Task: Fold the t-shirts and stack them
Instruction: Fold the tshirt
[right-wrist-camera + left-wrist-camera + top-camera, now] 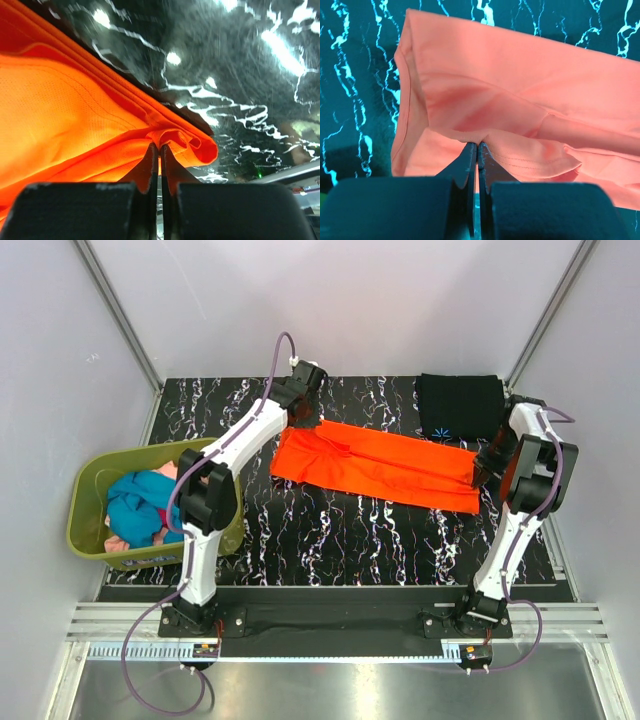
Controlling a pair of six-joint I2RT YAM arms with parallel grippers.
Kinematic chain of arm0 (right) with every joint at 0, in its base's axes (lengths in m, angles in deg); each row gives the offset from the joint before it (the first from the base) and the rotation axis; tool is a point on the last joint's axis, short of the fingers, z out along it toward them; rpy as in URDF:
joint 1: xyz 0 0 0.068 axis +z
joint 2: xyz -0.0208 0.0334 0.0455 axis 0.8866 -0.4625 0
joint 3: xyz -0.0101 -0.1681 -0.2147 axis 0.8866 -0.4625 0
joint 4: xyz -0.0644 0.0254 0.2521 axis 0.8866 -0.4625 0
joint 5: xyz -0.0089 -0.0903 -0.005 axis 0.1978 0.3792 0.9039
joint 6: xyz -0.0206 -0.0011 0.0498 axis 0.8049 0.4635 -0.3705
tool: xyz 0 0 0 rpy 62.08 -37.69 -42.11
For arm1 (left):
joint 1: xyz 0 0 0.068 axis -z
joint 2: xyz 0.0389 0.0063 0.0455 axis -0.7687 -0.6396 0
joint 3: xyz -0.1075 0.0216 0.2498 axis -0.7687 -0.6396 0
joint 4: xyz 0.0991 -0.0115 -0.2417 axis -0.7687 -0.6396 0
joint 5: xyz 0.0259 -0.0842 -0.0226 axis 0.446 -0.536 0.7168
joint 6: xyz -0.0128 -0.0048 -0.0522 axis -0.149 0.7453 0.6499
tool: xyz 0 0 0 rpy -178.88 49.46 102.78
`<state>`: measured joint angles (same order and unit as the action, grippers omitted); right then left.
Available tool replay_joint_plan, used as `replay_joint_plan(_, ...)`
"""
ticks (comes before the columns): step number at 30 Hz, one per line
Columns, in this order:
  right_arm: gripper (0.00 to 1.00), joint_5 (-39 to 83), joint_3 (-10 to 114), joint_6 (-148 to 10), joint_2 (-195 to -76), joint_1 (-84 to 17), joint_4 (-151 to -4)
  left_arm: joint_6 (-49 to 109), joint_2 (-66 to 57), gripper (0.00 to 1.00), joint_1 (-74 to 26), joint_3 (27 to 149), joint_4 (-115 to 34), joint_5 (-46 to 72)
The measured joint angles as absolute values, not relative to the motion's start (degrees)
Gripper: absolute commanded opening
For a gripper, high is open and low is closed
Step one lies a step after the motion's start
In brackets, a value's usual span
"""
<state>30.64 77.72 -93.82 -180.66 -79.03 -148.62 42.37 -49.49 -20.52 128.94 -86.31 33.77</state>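
Orange t-shirt (375, 465), a long folded strip, pinched by left pincer (476, 145) and right pincer (159, 146).

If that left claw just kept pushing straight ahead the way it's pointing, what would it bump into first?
The orange t-shirt, whose fold the left gripper is pinching; behind it, probably the black marbled table.

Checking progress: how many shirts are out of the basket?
2: orange shirt spread mid-table, black shirt folded at the far right. Others, partly hidden, lie heaped in the basket.
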Motion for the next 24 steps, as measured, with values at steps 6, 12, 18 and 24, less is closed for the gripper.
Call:
replay_joint_plan(6, 0.10, 29.51, 81.50, -93.80, -183.18, -79.45, -148.86, 42.42, -51.42, 0.01, -20.56, 130.80, -86.13, 33.75)
replay_joint_plan(12, 0.33, 27.91, 86.20, -93.63, -184.88, -79.91, -149.63, 43.16, -53.65, 0.57, -21.33, 132.81, -86.61, 35.76)
replay_joint_plan(18, 0.47, 30.51, 90.55, -90.48, -183.79, -80.47, -150.22, 43.46, -54.11, 0.83, -22.53, 135.59, -90.72, 38.69)
replay_joint_plan(24, 0.49, 32.24, 81.22, -87.33, -174.19, -79.12, -148.16, 43.33, -41.78, 0.65, -22.79, 122.27, -91.93, 38.95)
